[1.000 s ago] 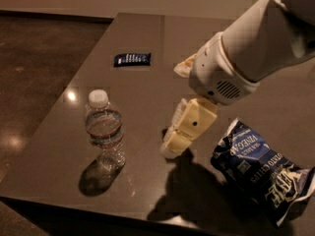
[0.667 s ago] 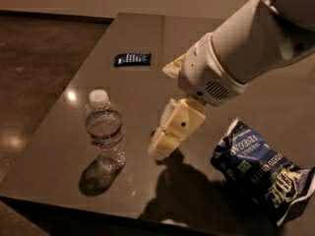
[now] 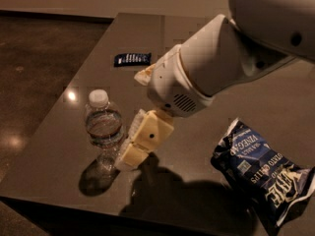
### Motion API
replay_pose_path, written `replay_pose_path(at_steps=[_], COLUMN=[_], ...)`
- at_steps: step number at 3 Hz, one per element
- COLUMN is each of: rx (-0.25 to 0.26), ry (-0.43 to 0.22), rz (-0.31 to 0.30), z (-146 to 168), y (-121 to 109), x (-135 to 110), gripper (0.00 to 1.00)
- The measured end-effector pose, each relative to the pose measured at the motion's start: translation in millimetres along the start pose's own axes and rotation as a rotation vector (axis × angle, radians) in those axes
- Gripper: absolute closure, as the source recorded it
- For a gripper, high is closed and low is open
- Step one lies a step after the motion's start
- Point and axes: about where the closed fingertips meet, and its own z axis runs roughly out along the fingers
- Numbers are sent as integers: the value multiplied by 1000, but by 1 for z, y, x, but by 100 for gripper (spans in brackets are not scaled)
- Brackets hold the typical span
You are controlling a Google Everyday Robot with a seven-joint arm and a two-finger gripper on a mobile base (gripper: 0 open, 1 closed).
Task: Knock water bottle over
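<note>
The water bottle (image 3: 103, 127) is a small clear ribbed plastic bottle with a white cap. It stands upright on the left part of the brown table (image 3: 59, 146). My gripper (image 3: 129, 156) hangs from the white arm, its cream fingers angled down and left. The fingertips are right beside the bottle's lower right side, at or almost at contact. Nothing is held in it.
A dark blue chip bag (image 3: 261, 173) lies on the table at the right. A small dark blue flat packet (image 3: 132, 59) lies at the far middle. The table's left and front edges are close to the bottle; dark floor lies beyond them.
My arm and gripper have moved left across the table, from midway between the bag and the bottle to right beside the bottle. The bottle still stands upright.
</note>
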Motion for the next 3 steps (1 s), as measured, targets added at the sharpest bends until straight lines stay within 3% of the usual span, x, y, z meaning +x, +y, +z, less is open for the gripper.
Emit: replay_pose_path(at_steps=[2, 3], rx=[-13, -11], ry=[-61, -69], rz=[-25, -23], z=[29, 37], y=[5, 1], x=[-28, -32], gripper=[0, 10])
